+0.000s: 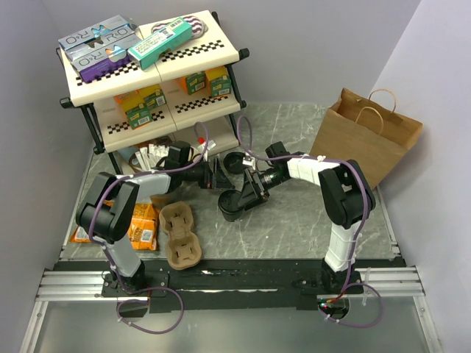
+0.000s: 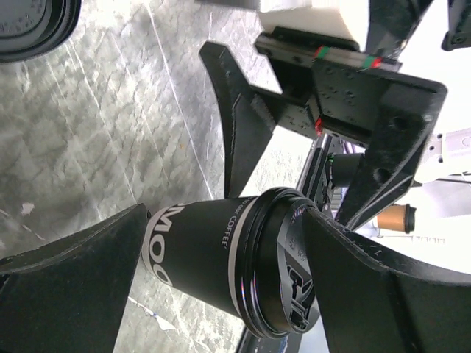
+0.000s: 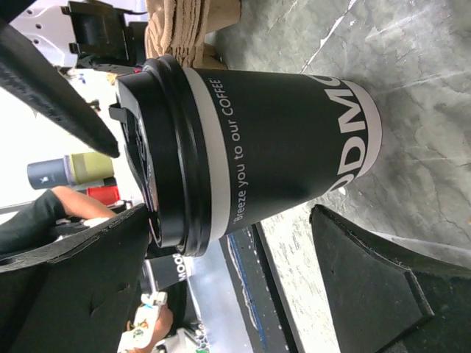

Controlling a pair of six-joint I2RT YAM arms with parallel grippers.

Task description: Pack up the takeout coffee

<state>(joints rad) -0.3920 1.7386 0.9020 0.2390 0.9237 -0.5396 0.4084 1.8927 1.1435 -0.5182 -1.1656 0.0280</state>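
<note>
Likely light and crushable, the black paper coffee cup [image 3: 280, 140] wants a gentle mid-wall hold below its black plastic lid [image 3: 151, 147]; left gripper [image 2: 224, 220] and right gripper [image 3: 228, 213] both gape.

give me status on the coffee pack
Left claw open, right claw open, both at the takeout coffee. Upright on table, lid on, ungripped. Claws crowd each other; paper bag stands far right.

Coffee cup [image 2: 199, 257] base in plain view.
</note>
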